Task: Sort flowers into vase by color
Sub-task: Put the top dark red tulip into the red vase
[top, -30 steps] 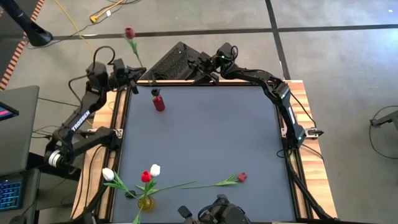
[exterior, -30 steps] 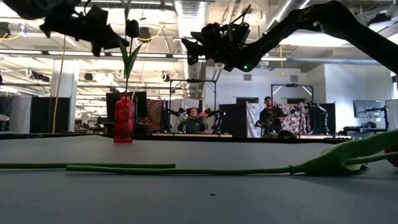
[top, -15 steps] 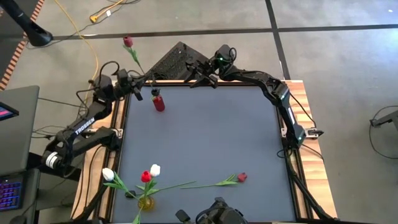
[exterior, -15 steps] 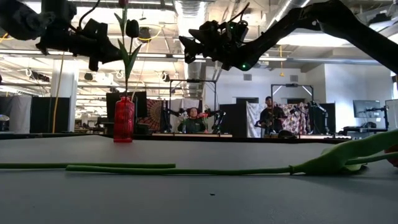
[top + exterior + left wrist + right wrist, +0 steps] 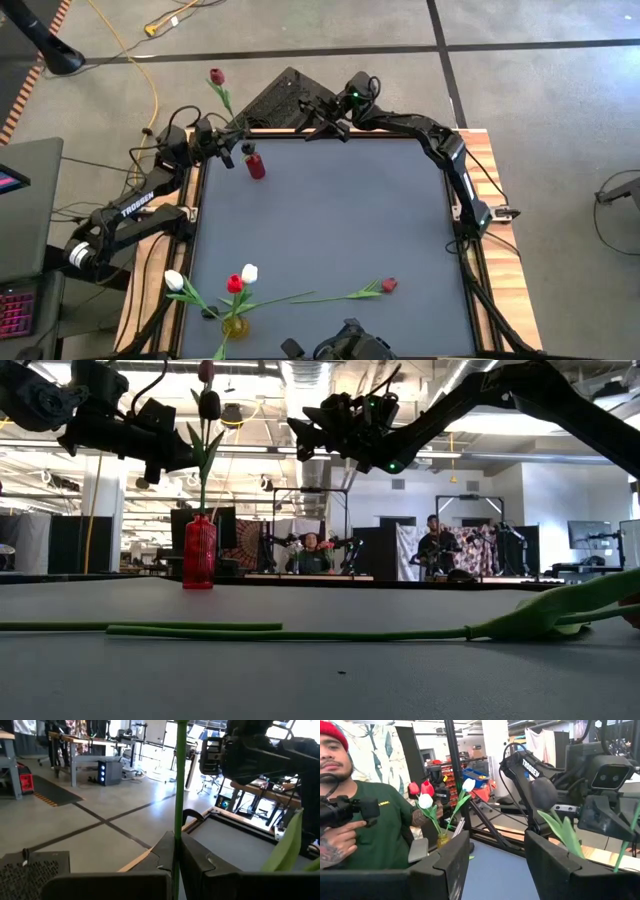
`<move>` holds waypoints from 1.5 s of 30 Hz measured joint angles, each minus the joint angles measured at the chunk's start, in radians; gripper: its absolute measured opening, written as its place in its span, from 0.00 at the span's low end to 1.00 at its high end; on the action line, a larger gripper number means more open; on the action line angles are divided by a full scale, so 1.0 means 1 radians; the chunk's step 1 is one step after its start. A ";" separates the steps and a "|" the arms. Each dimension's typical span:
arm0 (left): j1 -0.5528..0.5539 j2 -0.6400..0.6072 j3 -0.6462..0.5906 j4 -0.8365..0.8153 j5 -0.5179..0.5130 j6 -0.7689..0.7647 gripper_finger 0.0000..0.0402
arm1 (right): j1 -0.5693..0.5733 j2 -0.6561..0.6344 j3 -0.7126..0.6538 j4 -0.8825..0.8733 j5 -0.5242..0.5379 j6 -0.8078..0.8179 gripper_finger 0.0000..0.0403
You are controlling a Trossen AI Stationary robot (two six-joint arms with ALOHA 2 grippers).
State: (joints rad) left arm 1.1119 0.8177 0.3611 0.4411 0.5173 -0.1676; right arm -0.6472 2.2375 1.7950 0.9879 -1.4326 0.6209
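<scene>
Held tulip (image 5: pixel 217 77): red-headed, pinched low on its thin green stem (image 5: pixel 178 795) by the left gripper (image 5: pixel 222 143); head sticking out past the desk's far left corner.
Handling: likely very light, springy in the stem and prone to swivel in a pinch; best taken on the bare stem below the leaves, never by the soft head.
Left jaws: clenched on the stem, which runs straight up between them in the left wrist view; grip close to the lower end, most of the length free above.
Red vase (image 5: pixel 255 165): near the far left corner of the desk (image 5: pixel 330 230), just beside the held stem; one dark tulip (image 5: pixel 210 405) already in it.
Right gripper (image 5: pixel 322 118): released, hovering at the far edge, nothing between its jaws.
Loose red tulip (image 5: pixel 388 285): lying flat near the near edge, well apart from both jaws.
Yellow vase (image 5: pixel 235 325): near left corner, carrying white and red heads.
</scene>
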 joint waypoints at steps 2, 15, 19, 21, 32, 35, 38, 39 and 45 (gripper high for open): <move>-0.007 0.000 0.000 -0.011 -0.004 0.011 0.00 | 0.004 0.000 0.000 -0.009 0.000 0.000 0.53; -0.056 0.000 0.000 -0.110 -0.029 0.110 0.00 | 0.003 0.000 0.000 -0.014 -0.023 0.132 0.53; -0.073 0.011 0.000 -0.123 -0.043 0.123 0.00 | -0.003 0.000 0.000 -0.011 -0.091 0.198 0.53; -0.081 0.028 0.000 -0.123 -0.044 0.138 0.00 | -0.004 -0.008 -0.001 -0.015 -0.092 0.198 0.53; -0.094 0.147 0.000 -0.093 -0.059 0.175 0.00 | -0.034 -0.181 0.000 -0.005 -0.137 0.167 0.53; -0.094 0.166 0.000 -0.095 -0.055 0.174 0.00 | -0.051 -0.219 0.001 -0.004 -0.138 0.158 0.53; -0.094 0.171 0.000 -0.098 -0.054 0.177 0.00 | -0.062 -0.233 0.001 -0.004 -0.138 0.157 0.53; -0.094 0.171 0.000 -0.099 -0.054 0.178 0.00 | -0.063 -0.233 0.001 -0.005 -0.138 0.157 0.53; -0.094 0.170 0.000 -0.107 -0.025 0.171 0.00 | -0.063 -0.232 0.000 -0.012 -0.138 0.164 0.53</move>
State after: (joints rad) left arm 1.0179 0.9878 0.3611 0.3343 0.4919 0.0031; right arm -0.7097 2.0055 1.7954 0.9756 -1.5711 0.7849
